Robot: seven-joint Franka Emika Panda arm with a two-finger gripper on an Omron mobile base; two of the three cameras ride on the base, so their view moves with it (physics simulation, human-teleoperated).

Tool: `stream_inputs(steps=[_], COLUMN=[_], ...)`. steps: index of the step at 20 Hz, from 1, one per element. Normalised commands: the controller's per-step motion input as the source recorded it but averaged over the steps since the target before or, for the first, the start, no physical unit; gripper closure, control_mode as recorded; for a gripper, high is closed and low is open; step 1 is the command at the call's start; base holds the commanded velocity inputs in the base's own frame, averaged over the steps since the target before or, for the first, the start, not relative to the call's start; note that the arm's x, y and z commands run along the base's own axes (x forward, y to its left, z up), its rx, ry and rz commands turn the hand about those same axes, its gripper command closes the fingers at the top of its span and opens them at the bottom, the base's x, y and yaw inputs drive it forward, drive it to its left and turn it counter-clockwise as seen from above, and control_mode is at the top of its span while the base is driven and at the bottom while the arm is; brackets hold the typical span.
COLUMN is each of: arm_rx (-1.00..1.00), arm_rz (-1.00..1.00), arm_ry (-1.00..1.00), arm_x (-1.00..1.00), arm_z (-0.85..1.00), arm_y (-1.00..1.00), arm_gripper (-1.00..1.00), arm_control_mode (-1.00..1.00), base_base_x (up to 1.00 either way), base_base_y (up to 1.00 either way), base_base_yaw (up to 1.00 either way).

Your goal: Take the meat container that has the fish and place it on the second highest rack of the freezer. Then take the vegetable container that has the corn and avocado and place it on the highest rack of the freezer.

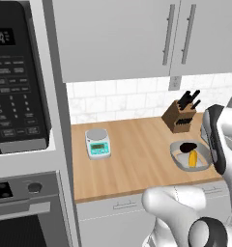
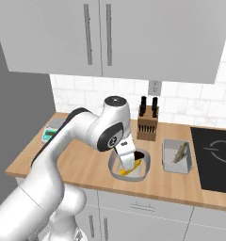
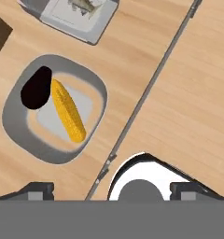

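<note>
1. While I hang above the wooden counter (image 1: 132, 159), my gripper (image 3: 111, 189) looks down with its two finger tips (image 3: 37, 189) spread wide apart, pinching nothing.
2. In the hand view the vegetable container (image 3: 20, 135) lies up and to the left of my fingers, apart from them, resting flat on the counter.
3. Inside it the corn (image 3: 68, 116) lies slantwise, and the avocado (image 3: 35, 88) sits touching the corn's far end, further from my tips.
4. The nearest rim of the container comes close to my left-hand tip in that view, but I see no contact.
5. From the right base view, my hand hangs over the container (image 2: 116, 173), hiding part of the bowl; the corn (image 2: 133, 167) peeks out beside it.
6. The meat container (image 2: 169, 165) stands just beside the vegetable container on the counter, with the fish (image 2: 180, 151) in it; in the hand view it sits at the top edge (image 3: 81, 25), well away from my fingers.
7. A knife block (image 2: 147, 124) stands behind both containers against the tiled wall, and a small scale (image 1: 97, 143) rests further along the counter.
</note>
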Motion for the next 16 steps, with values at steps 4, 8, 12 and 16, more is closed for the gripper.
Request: stream_inputs(steps=[4,8,12,16], arm_rx=[0.03,0.03,0.00,0.03], arm_rz=[0.00,0.00,0.00,-0.01], arm_ry=[0.07,0.02,0.00,0.00], arm_x=[0.18,0.58,0.69,0.31], arm_z=[-0.95,-0.94,-0.73,-0.60], arm_y=[-0.61,-0.22,-0.04,-0.10], arm_gripper=[-1.00,-1.00,-1.00,-1.00], arm_control_mode=[-1.00,-1.00,-1.00,-1.00], base_base_x=[0.00,0.00,0.00,0.00], base_base_y=[0.00,0.00,0.00,0.00], base_base_yaw=[0.00,0.00,0.00,0.00])
